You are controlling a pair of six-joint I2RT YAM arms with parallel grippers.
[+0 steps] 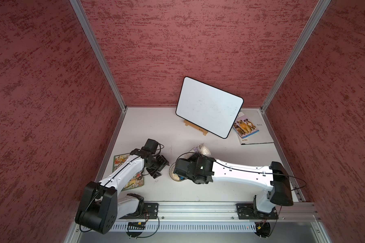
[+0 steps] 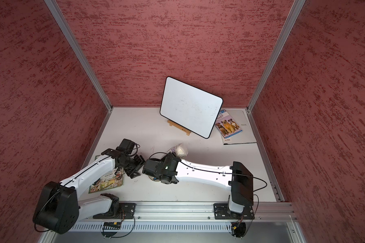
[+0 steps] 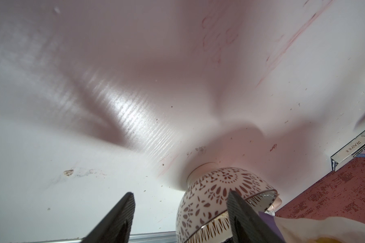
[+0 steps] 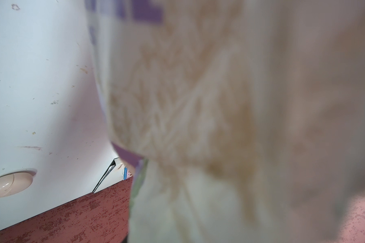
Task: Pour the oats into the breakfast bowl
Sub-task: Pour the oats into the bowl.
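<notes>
The breakfast bowl [image 1: 172, 174], white with a dark pattern, stands mid-table, mostly hidden under my right wrist. Its patterned outer wall [image 3: 215, 189] shows close in the left wrist view, with pale flakes just inside the rim. My left gripper [image 3: 180, 210] is open beside it, one finger [image 3: 238, 210] in front of the bowl's wall, the other apart from it. My right gripper [image 1: 195, 155] is shut on the oats pouch [image 1: 201, 149], which sticks out behind the bowl. The blurred pouch [image 4: 219, 105] fills the right wrist view and hides the fingers.
A whiteboard [image 1: 209, 107] leans on a wooden easel at the back. A dog book [image 1: 244, 126] lies on a grey folder [image 1: 261, 134] at the back right. A picture book [image 1: 120, 162] lies under my left arm. A pinkish rounded thing sits near the table's right edge.
</notes>
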